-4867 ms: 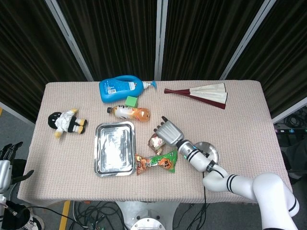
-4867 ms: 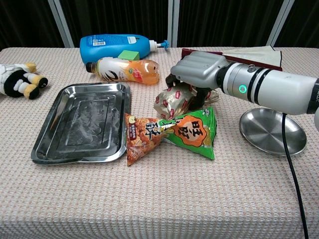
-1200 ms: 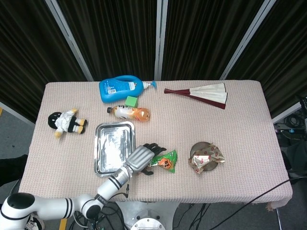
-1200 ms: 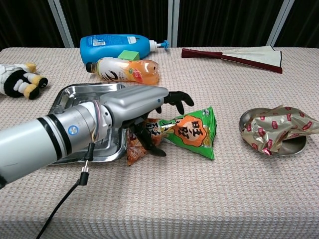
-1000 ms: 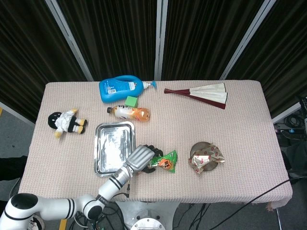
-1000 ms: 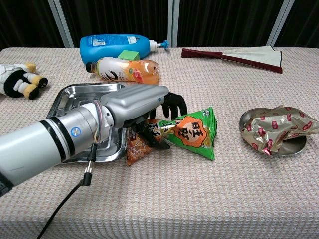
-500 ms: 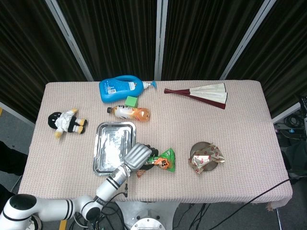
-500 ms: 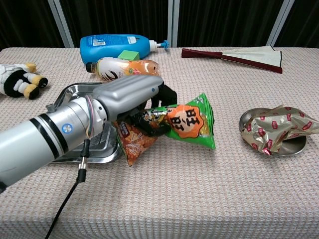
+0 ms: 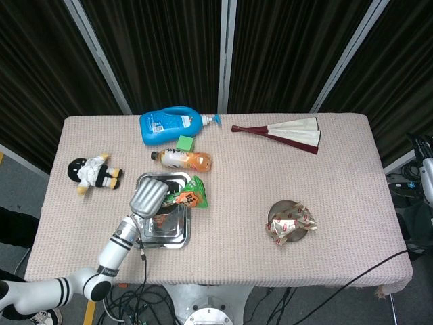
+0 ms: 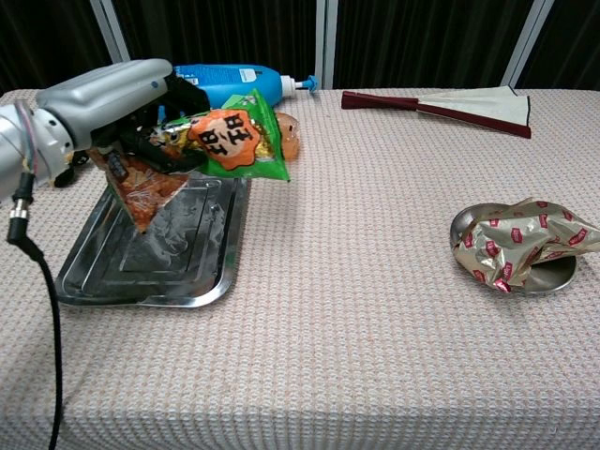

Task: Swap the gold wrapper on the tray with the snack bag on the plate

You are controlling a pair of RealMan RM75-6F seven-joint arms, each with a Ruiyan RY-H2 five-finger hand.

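Observation:
My left hand (image 9: 150, 196) (image 10: 120, 97) grips the snack bag (image 9: 187, 197) (image 10: 236, 134), a green and orange pack, and holds it in the air above the steel tray (image 9: 173, 231) (image 10: 150, 258). The bag's orange end (image 10: 141, 192) hangs down toward the tray's near-left part. The gold wrapper (image 9: 291, 222) (image 10: 521, 240) lies crumpled on the small round plate (image 10: 553, 273) at the right. Only a sliver of my right hand (image 9: 425, 169) shows at the right edge of the head view, far from everything; its fingers are not readable.
Behind the tray lie a blue detergent bottle (image 9: 169, 125), a green cube (image 9: 186, 143) and an orange drink bottle (image 9: 183, 159). A plush doll (image 9: 95, 172) sits at the left. A folded fan (image 9: 284, 132) lies at the back right.
My left hand closed on the snack bag, lifted it off the cloth and carried it left over the tray. My right hand moved the gold wrapper onto the plate.

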